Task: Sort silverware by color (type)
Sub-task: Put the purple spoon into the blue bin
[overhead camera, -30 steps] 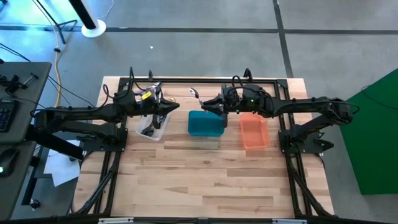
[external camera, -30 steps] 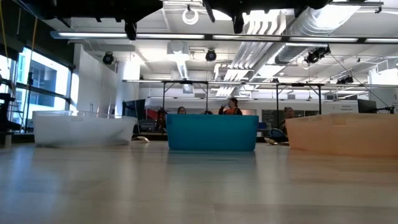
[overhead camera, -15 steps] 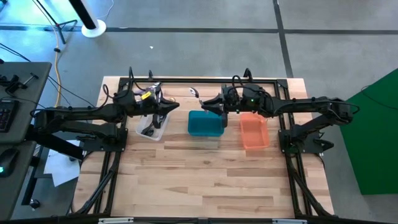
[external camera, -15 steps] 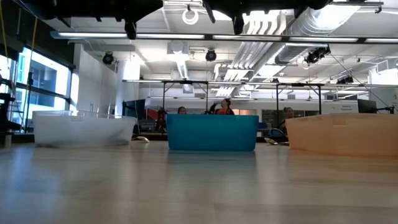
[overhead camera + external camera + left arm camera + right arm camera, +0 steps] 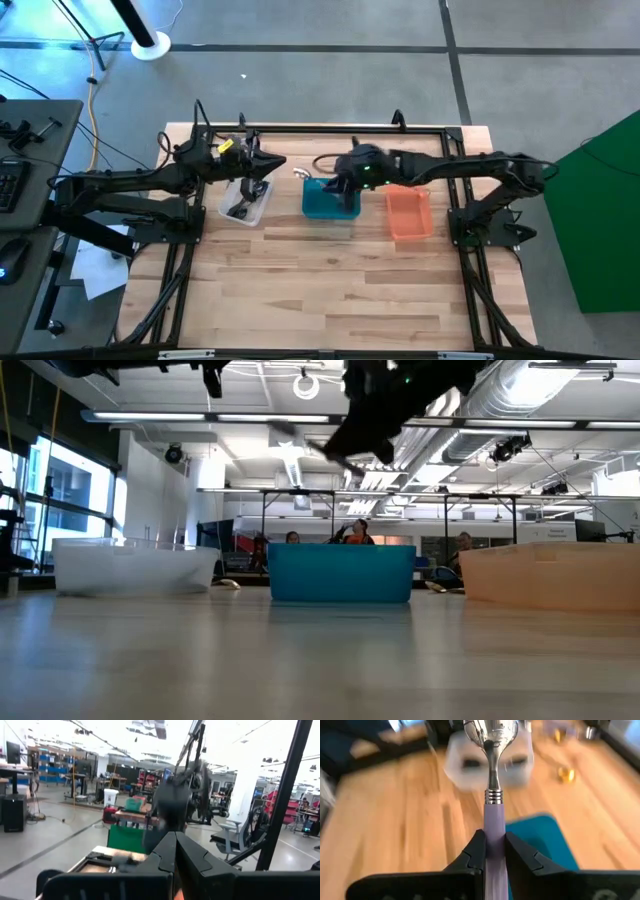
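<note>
My right gripper (image 5: 490,851) is shut on a spoon (image 5: 492,780) with a lilac handle and a shiny silver bowl. It hovers over the teal bin (image 5: 330,200), near that bin's left end, as the high view shows. In the low view the spoon (image 5: 310,448) slants up from the gripper, well above the bins. My left gripper (image 5: 175,851) is shut and holds nothing; it hangs above the far side of the clear bin (image 5: 245,202), which holds dark utensils (image 5: 240,209). Gold utensils (image 5: 565,773) lie on the table beyond. My right gripper pinches the spoon's lilac handle (image 5: 494,827) between its two fingers, which lie along the handle. The silver bowl (image 5: 489,731) sticks out ahead of the fingertips, toward the table's left. The spoon is lifted clear, tilted with its bowl end higher.
The orange bin (image 5: 408,212) stands to the right of the teal one, all three in a row across the table's middle. The near half of the wooden table (image 5: 330,290) is bare. A black frame (image 5: 300,128) runs along the far edge.
My right gripper has moved down over the teal bin, tipping so the spoon slants. My left gripper has drawn slightly toward the far edge, staying shut.
</note>
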Available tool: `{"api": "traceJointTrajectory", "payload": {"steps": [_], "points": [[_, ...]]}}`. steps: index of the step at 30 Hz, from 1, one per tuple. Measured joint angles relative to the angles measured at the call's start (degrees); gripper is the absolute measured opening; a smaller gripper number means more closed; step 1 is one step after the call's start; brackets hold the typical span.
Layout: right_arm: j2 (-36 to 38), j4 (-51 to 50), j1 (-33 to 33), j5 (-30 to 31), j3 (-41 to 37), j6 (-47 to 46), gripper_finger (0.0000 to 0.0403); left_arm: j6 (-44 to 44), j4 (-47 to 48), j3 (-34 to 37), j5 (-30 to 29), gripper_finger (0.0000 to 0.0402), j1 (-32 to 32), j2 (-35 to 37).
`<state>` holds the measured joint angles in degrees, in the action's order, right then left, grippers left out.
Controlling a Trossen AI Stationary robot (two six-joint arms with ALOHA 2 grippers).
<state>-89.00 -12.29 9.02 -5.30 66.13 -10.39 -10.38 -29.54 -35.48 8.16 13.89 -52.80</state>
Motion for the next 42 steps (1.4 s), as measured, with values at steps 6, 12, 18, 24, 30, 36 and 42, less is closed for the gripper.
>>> {"api": "traceJointTrajectory", "payload": {"steps": [6, 12, 18, 24, 30, 36, 42], "points": [[-5.08, -5.20, 1.05, 0.29, 1.35, 0.85, 0.0031, 0.04, -0.03, -0.41, -0.04, 0.0000, 0.00, 2.43], [-8.88, -9.26, 1.18, -0.43, 1.35, 3.40, 0.0031, 0.45, -0.03, -0.42, -1.40, 0.0000, 0.00, 4.47], [-12.07, -11.91, 1.64, -0.92, 1.35, 3.41, 0.0031, 1.99, 0.23, -0.42, -2.96, 0.0000, 0.02, 4.61], [-14.10, -13.47, 2.96, -0.91, 1.35, 3.39, 0.0031, 1.56, 1.29, -0.42, -3.23, 0.0000, 0.02, 4.59], [-14.20, -13.95, 4.57, -1.31, 1.35, 3.36, 0.0031, 1.04, 1.40, -0.42, -3.73, 0.0000, 0.02, 4.59], [-14.54, -14.06, 5.86, -2.48, 1.35, 2.76, 0.0031, 0.49, 1.40, -0.42, -3.82, 0.0000, 0.02, 4.59], [-17.69, -14.15, 5.99, -4.97, 1.34, 2.86, 0.0031, 0.49, 1.44, -0.42, -3.89, 0.0000, 0.02, 4.59]]}}
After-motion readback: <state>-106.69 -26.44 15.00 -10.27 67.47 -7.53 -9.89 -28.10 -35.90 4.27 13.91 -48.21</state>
